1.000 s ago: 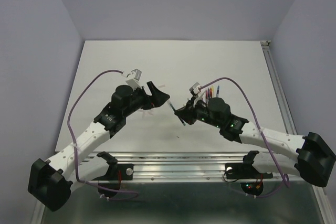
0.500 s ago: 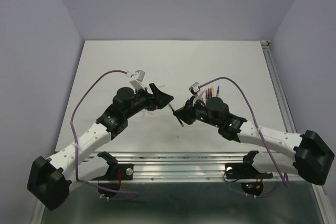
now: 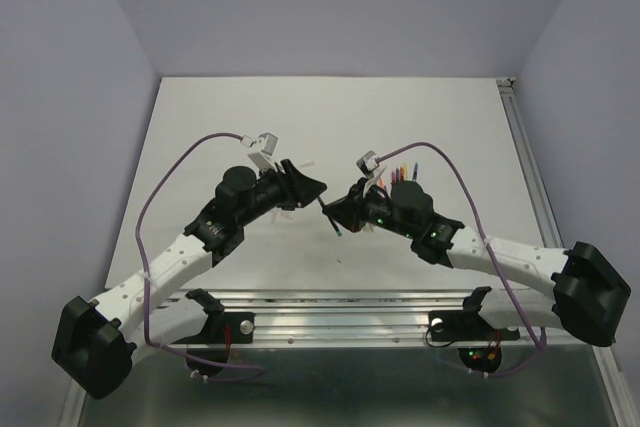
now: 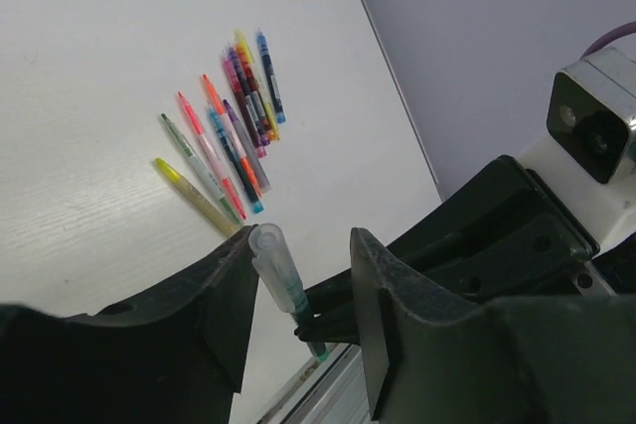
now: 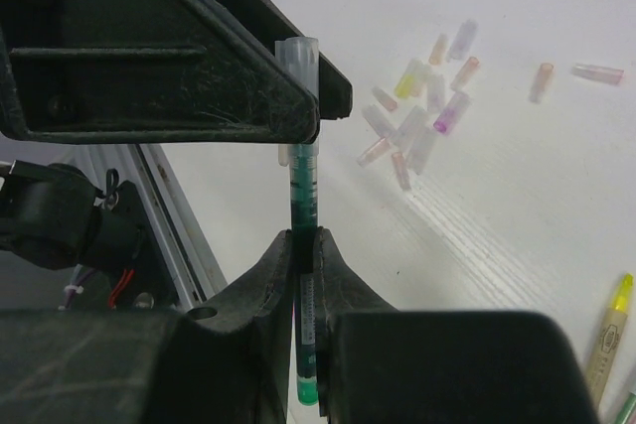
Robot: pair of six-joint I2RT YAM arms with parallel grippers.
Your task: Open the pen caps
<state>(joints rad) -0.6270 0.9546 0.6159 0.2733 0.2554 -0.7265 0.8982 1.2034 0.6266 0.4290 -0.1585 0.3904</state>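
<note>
1. The pen cap (image 4: 270, 250), a clear short tube, is seated on the tip of the green pen (image 5: 303, 196). It is held in the air above the bench (image 4: 99, 67), between the two arms.
2. The left claw (image 4: 303, 245) is set part open astride the cap. One finger lies at or against it and a gap is left at the other. Nothing is gripped.
3. The right claw (image 5: 303, 237) is clamped shut on the pen's barrel, around the middle.
4. Risk: the cap is off-centre. On closing, the pen may be pushed sideways and swivelled in the right claw.
5. Risk: only the cap's outer end is covered. It may be squeezed out and not pulled.
6. Risk: with a tight cap, the barrel may be dragged through the right claw.
7. Risk: a freed cap may be dropped among the loose caps (image 5: 417, 116).
</note>
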